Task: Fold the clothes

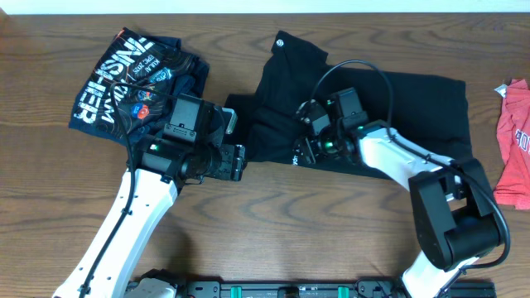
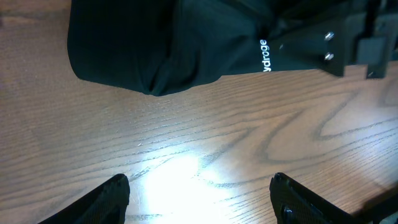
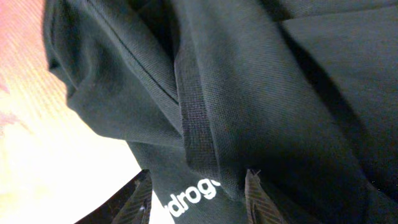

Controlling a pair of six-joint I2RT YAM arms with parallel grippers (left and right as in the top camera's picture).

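Observation:
The black T-shirt (image 1: 414,103) lies spread across the table's middle, with a small white round logo (image 1: 281,40) at its far edge. My right gripper (image 1: 300,151) is at its near-left edge. In the right wrist view the fingers (image 3: 198,193) are partly open around a bunched fold of the shirt (image 3: 249,81) bearing white text (image 3: 189,198). My left gripper (image 1: 240,162) is open and empty over bare wood (image 2: 199,193), just short of the shirt's corner (image 2: 155,43). A navy printed garment (image 1: 124,79) lies folded at the far left. A red garment (image 1: 515,141) lies at the right edge.
The wooden table (image 1: 273,223) has bare wood along its near side. The right arm's body (image 1: 451,211) rests at the near right. The left arm (image 1: 124,223) runs from the near left toward the navy garment.

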